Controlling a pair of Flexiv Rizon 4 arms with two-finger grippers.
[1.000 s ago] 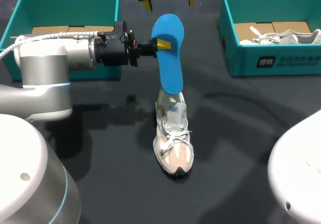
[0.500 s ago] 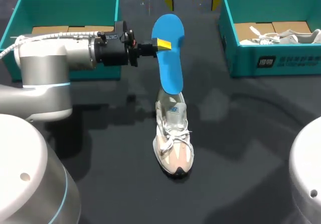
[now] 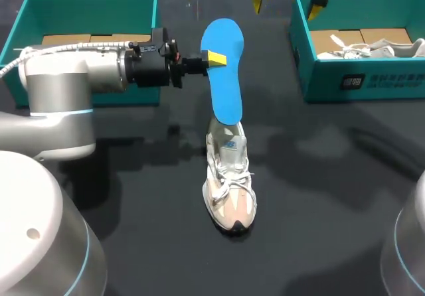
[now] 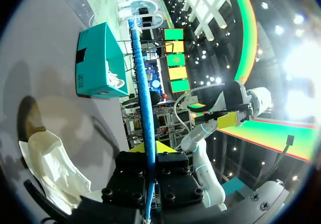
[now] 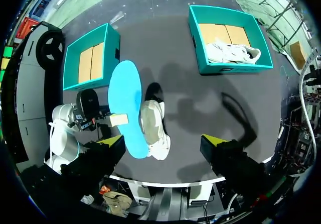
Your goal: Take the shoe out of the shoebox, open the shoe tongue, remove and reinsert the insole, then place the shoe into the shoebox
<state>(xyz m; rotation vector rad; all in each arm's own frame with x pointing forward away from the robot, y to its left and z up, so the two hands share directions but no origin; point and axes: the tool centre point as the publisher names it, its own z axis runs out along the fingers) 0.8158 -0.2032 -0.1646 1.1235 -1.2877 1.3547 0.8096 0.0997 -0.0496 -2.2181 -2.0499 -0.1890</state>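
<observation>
Insole pinched over the sneaker, shoe unsupported.

Left end effector is clamped on the blue insole, gripping one side edge near its upper end. The insole hangs roughly vertical with its lower tip at the heel opening of the sneaker; can't tell if it's inside yet. The sneaker stands upright mid-tabletop, between the left shoebox and the right shoebox. Right end effector is spread wide, empty, high up near the right shoebox and well apart from the shoe.

Risks, as I read it:
- Nothing braces the sneaker, so pushing the insole down could tip it or skid it.
- With a single-edge pinch the insole may pivot or slip.
- A soft insole could buckle on the collar or tongue rather than seat.
</observation>
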